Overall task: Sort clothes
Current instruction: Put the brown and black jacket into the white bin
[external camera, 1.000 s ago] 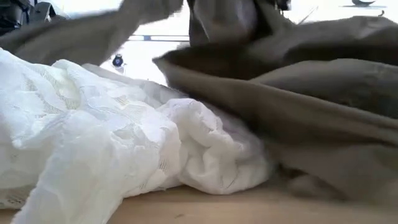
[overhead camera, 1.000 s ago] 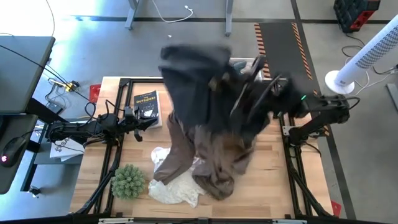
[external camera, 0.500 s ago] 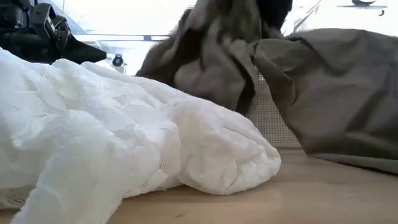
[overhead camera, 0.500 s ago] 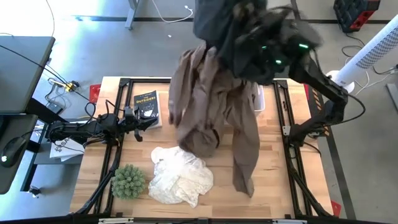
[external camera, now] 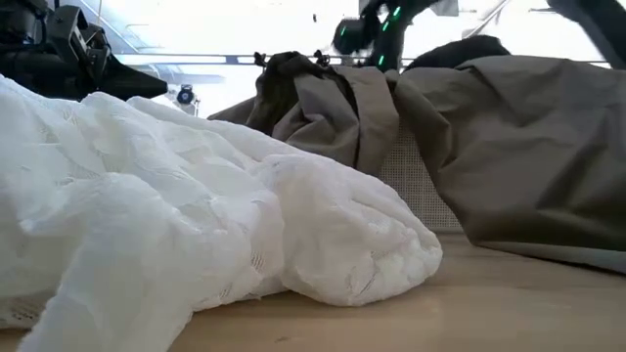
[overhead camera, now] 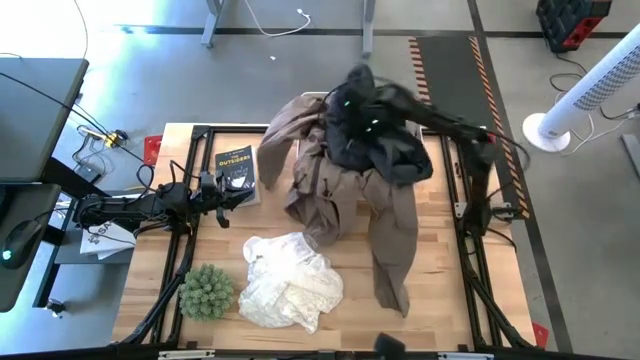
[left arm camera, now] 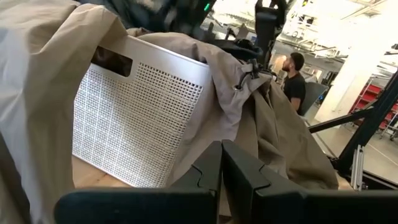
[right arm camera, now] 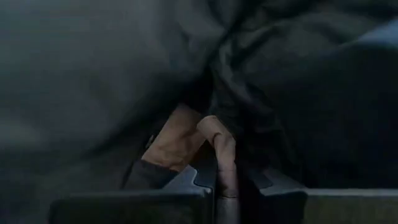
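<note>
Right gripper over far centre of table, above white basket; fingers pinched tight on a fold of khaki-brown jacket, dark grey garment bunched around wrist and filling most of right wrist view. Jacket draped over basket rim, spilling both sides: one bundle hanging toward table centre, one part trailing down right-of-centre to near edge. Dark grey piece heaped on top of jacket at basket, right side. White patterned garment crumpled near front, left of centre, just beside jacket bundle; fills foreground in low view. Green spiky plant at near left, next to white garment. Book far left of basket. Left gripper parked well above table at left side, by the book; fingers pressed together, holding nothing, pointed at basket.
</note>
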`<state>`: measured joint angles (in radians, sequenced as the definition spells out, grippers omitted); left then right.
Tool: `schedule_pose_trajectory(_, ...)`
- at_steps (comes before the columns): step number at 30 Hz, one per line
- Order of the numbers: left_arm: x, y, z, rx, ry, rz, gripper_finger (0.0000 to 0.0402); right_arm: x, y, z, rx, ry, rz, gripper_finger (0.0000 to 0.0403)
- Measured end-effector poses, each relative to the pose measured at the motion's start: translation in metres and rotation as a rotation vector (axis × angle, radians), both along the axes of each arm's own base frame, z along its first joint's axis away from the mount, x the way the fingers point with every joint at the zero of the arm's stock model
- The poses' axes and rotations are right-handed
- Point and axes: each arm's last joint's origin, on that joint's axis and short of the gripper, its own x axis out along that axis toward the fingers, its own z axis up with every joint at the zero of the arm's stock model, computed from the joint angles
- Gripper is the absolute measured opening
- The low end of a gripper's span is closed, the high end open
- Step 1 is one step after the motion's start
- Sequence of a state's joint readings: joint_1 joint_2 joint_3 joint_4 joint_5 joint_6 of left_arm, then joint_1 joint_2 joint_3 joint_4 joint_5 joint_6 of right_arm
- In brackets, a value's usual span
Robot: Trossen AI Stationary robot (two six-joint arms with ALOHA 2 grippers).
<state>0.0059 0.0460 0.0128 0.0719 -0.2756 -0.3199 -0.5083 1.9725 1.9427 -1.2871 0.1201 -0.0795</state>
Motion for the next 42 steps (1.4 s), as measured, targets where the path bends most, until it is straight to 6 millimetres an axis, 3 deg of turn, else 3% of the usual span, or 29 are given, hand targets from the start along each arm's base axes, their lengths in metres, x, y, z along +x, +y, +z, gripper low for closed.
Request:
schedule_pose_trajectory(4,0.000,0.000,0.000,0.000,0.000,0.000,0.0010,0.019,-0.010,-0.048,0.084,0.099,0.015,0.0016)
schedule_pose_trajectory(7,0.000,0.000,0.000,0.000,0.000,-0.001,0.0010,0.026,-0.014,-0.072,0.107,0.162,0.016,0.0016)
schedule_pose_trajectory(12,0.000,0.000,0.000,-0.001,0.001,-0.003,0.0010,0.025,-0.014,-0.073,0.089,0.201,0.004,0.0048)
schedule_pose_trajectory(15,0.000,0.000,0.000,0.000,0.001,-0.003,0.0010,0.020,-0.009,-0.050,0.070,0.212,-0.003,0.0087)
schedule_pose_trajectory(21,0.000,0.000,-0.001,-0.001,0.006,-0.001,0.0010,0.002,0.023,0.044,-0.006,0.071,-0.023,0.0129)
schedule_pose_trajectory(26,0.000,0.000,-0.003,-0.010,0.029,-0.011,0.0010,-0.028,0.090,0.125,-0.178,-0.179,0.085,0.0131)
schedule_pose_trajectory(29,0.000,0.000,-0.003,-0.010,0.028,-0.008,0.0010,-0.052,0.137,0.155,-0.279,-0.270,0.106,0.0132)
schedule_pose_trajectory(32,0.000,0.002,-0.001,0.007,0.011,0.077,0.0010,-0.073,0.184,0.174,-0.315,-0.374,0.131,0.0132)
schedule_pose_trajectory(35,-0.003,0.008,0.007,-0.017,-0.026,0.234,0.0010,-0.089,0.223,0.181,-0.387,-0.429,0.187,0.0132)
schedule_pose_trajectory(38,-0.006,0.012,0.020,0.005,0.008,0.297,0.0010,-0.096,0.243,0.175,-0.543,-0.422,0.183,0.0132)
schedule_pose_trajectory(42,-0.010,0.021,0.045,0.004,0.178,0.431,0.0010,-0.099,0.251,0.157,-0.615,-0.372,0.164,0.0132)
